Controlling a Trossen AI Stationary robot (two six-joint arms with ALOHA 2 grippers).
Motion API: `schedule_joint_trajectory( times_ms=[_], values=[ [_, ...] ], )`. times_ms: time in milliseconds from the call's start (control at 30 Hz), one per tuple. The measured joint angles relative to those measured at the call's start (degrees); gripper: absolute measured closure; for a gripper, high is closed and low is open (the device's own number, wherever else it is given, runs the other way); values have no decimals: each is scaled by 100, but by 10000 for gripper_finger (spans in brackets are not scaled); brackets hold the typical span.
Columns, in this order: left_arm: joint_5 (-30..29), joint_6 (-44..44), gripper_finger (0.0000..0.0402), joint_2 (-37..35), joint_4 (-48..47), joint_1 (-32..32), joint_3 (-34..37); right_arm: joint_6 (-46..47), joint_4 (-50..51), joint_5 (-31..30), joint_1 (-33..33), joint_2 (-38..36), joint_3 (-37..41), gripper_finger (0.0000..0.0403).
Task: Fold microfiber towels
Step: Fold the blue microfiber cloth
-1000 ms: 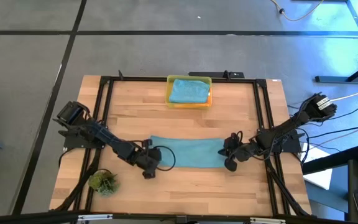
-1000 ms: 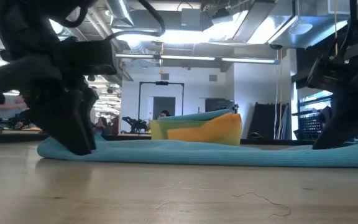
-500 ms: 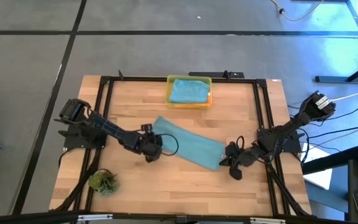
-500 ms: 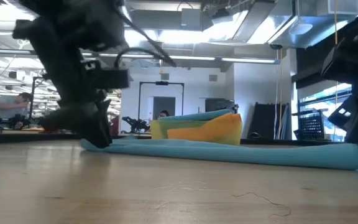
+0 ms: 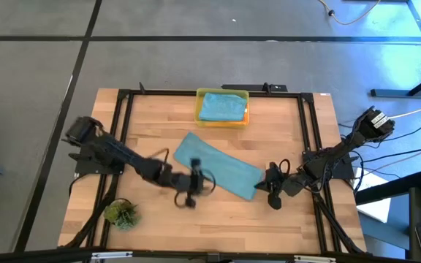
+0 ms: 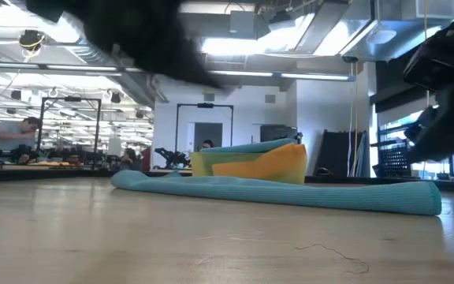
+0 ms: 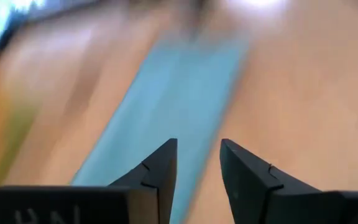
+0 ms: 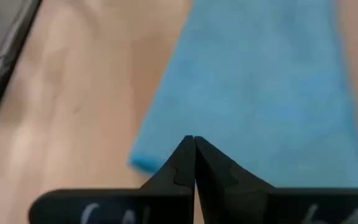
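- The light wooden table [image 5: 152, 124] is seen with the folded teal-blue microfiber towel [image 5: 216, 165] laid flat near its middle as a long strip — the long axis runs diagonally, from the far-left end towards the near-right end.
- The yellow translucent plastic bin [image 5: 223, 117] at the far edge is seen holding another teal-blue cloth [image 5: 221, 106], well apart from the strip.
- The right gripper [image 5: 272, 191] is placed just beside the strip's near-right end; its fingers are shut with nothing between them, and that corner lies directly ahead of them.
- The left gripper [image 5: 191, 186] is held beside the strip's near long edge, partly parted and empty — the far-left end is judged nearest to this arm.
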State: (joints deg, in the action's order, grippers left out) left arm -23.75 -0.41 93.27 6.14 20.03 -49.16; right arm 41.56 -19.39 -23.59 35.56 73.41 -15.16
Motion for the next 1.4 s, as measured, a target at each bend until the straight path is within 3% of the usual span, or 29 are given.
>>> schedule_joint_trajectory(
  times_ms=[67,167,400,533,700,900,1167,1400],
  values=[
    [124,456,287,372,1066,240,-99,-87,-6,-356,-3,-24,0,396],
    [58,844,287,1053,1294,403,-613,-167,-44,-710,-17,-57,0,396],
    [415,1332,256,2742,795,219,-2439,-290,-25,-940,-177,-241,0,385],
    [453,1274,217,3227,65,-42,-3342,-310,26,-968,-202,-382,0,378],
    [577,1356,180,3633,-133,-206,-3978,-441,157,-1006,-202,-513,2,377],
    [682,1606,173,4169,-294,-134,-4397,-458,178,-1039,-202,-549,4,376],
    [-334,1754,175,4211,-553,-94,-4474,-456,189,-1037,-202,-549,4,376],
    [-60,1754,213,4263,-677,-189,-4491,-456,188,-1036,-202,-549,4,376]
  ],
)
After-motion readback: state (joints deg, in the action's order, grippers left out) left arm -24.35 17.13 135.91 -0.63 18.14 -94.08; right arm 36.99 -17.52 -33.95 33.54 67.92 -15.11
